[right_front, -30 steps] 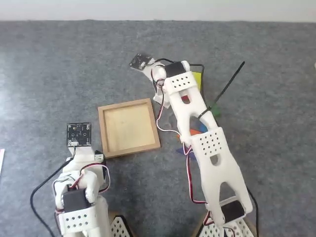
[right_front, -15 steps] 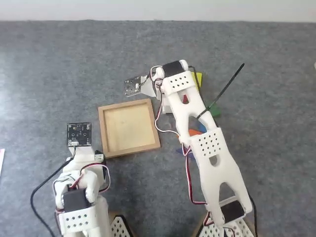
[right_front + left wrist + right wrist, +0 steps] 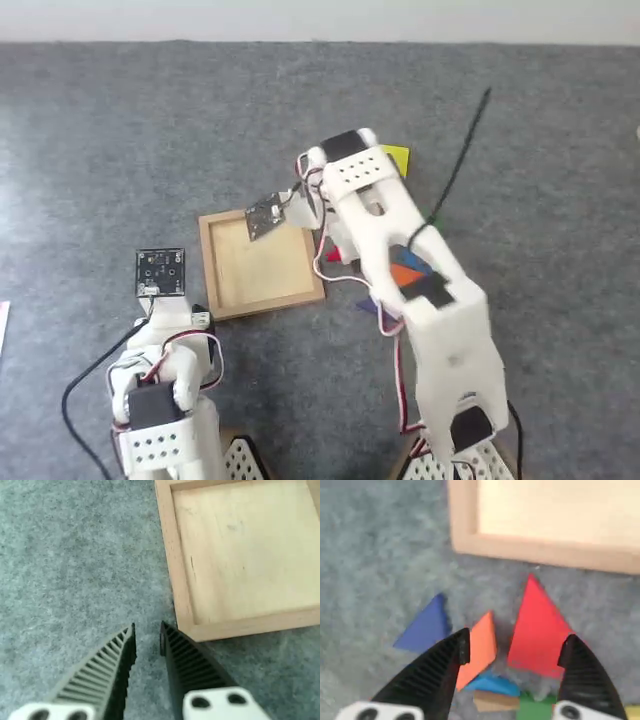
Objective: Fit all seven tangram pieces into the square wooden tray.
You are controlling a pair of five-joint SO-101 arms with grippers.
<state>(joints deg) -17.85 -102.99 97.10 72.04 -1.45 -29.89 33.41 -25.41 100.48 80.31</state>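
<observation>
The square wooden tray (image 3: 210, 272) lies on the grey carpet with nothing inside it. My right gripper (image 3: 516, 640) hangs open just off the tray's right rim (image 3: 535, 550). Below its spread fingers lie a red triangle (image 3: 537, 630) and an orange parallelogram (image 3: 477, 647), with a blue triangle (image 3: 425, 627) beside them. A light blue piece (image 3: 492, 684), a brown one (image 3: 495, 700) and a green one (image 3: 535, 707) lie closer to the wrist. My left gripper (image 3: 147, 630) is slightly open and holds nothing, low over the carpet near the tray's front rim (image 3: 175, 580).
A yellow piece (image 3: 397, 157) lies beyond the right arm, away from the tray. A black cable (image 3: 460, 160) runs across the carpet to the right arm. The carpet left of and behind the tray is bare.
The right arm has drawn back and swung left. Its wrist has moved from beyond the tray's far right corner to over that corner. The left arm has not moved.
</observation>
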